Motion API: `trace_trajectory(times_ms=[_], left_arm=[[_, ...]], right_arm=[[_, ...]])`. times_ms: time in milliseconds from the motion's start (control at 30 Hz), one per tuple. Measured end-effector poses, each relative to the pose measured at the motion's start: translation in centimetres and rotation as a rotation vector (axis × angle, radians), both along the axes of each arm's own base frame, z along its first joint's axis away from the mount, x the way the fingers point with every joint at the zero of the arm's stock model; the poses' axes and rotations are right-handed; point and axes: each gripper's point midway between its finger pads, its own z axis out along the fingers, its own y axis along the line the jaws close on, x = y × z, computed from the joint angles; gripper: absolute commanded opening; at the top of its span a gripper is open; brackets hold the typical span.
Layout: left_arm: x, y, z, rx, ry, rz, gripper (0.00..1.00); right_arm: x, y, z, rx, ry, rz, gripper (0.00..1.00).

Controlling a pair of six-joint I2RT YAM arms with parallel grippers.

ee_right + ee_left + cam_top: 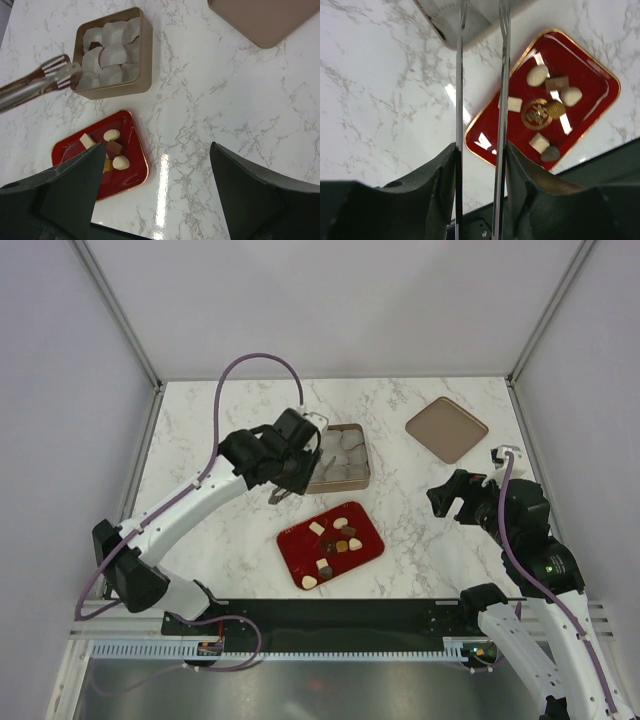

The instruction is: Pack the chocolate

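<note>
Marble table [200, 430]: left end effector [480, 167] clamps empty tongs [504, 75]; right end effector [157, 180] gapes, empty. Next, tongs should reach tray [592, 112] chocolate [537, 75].

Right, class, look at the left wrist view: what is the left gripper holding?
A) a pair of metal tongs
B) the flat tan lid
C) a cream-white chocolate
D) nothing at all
A: the left gripper is clamped on the two thin arms of the metal tongs, which reach out toward the box of paper cups.
</note>
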Motion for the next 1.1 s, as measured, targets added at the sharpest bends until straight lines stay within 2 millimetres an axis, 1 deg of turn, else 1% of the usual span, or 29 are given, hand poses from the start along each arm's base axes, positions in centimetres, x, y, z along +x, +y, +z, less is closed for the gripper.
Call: trace_trajectory(times_ms=[67,167,267,333,367,467,567,700,1100], left_arm=[[-2.8,-0.5,-0.6,0.008,0.024,-0.048,0.48],[-6.4,-0.7,-2.1,0.036,0.071,-0.108,0.48],[-8.8,0.0,-3.5,0.069,0.104,-0.145,0.48],[-10.0,0.5,-4.2,0.081,0.116,-0.163,0.48],[-10.6,0.8,-4.4,0.084,0.122,-0.165,0.52],[-12.0,1.4,-5.0,0.069,0.152,-0.122,0.52],[-12.7,1.8,-5.5,0.063,0.174,-0.084,0.52],[-13.0,2.1,-6.0,0.066,0.19,-0.057,0.52],[-13.0,1.9,-7.4,0.075,0.204,-0.05,0.53]], right_arm=[[0.0,0.0,0.0,-0.001,0.002,0.0,0.93],[-0.1,0.0,-0.2,-0.004,0.006,0.001,0.93],[-0.1,0.0,-0.3,-0.007,0.012,0.002,0.93],[-0.1,-0.1,-0.3,-0.007,0.013,0.001,0.93],[-0.1,0.0,-0.3,-0.007,0.013,0.002,0.93],[-0.1,-0.1,-0.3,-0.007,0.014,0.001,0.93],[-0.1,-0.1,-0.3,-0.007,0.015,0.001,0.93],[-0.2,-0.1,-0.1,-0.007,0.012,0.001,0.93],[-0.3,-0.1,0.5,-0.005,0.004,0.001,0.93]])
